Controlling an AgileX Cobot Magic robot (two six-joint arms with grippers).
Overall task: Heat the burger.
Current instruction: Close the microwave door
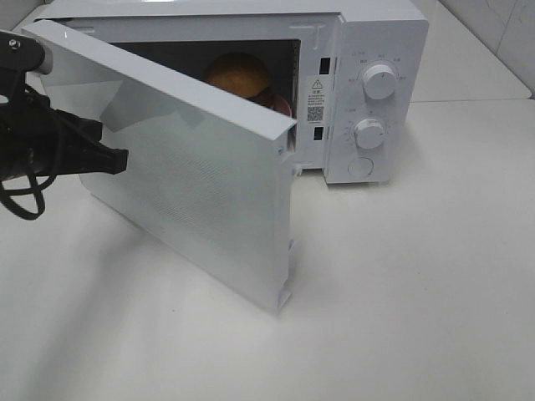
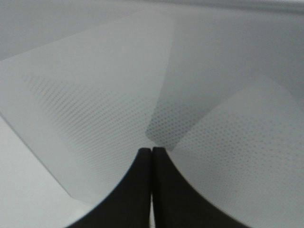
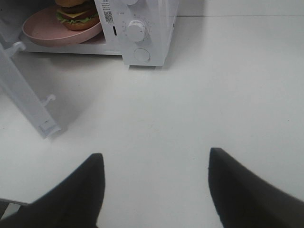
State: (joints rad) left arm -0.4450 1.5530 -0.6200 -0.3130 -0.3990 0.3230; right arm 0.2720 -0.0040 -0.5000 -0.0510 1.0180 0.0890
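My left pincer was shut, its two fingers pressed together with nothing between them. Its tip sat at the outer, mesh-printed face of the door; whether it touched or hung just off, I could not tell. From above, that pincer met the door near its hinged side, on the left. The door stood partly open, swung out over the table, its free edge toward the front. Between that edge and the microwave front there was a gap. Through it I saw the burger inside the cavity, on the pink plate.

My right pincer stood wide open, gripping nothing, high over bare table and well apart from the microwave. Its camera showed the burger on the plate, whose rim lay close to the cavity's front lip. It also showed the door edge-on, with latch hooks sticking out. Open table ran from that edge across to the right.
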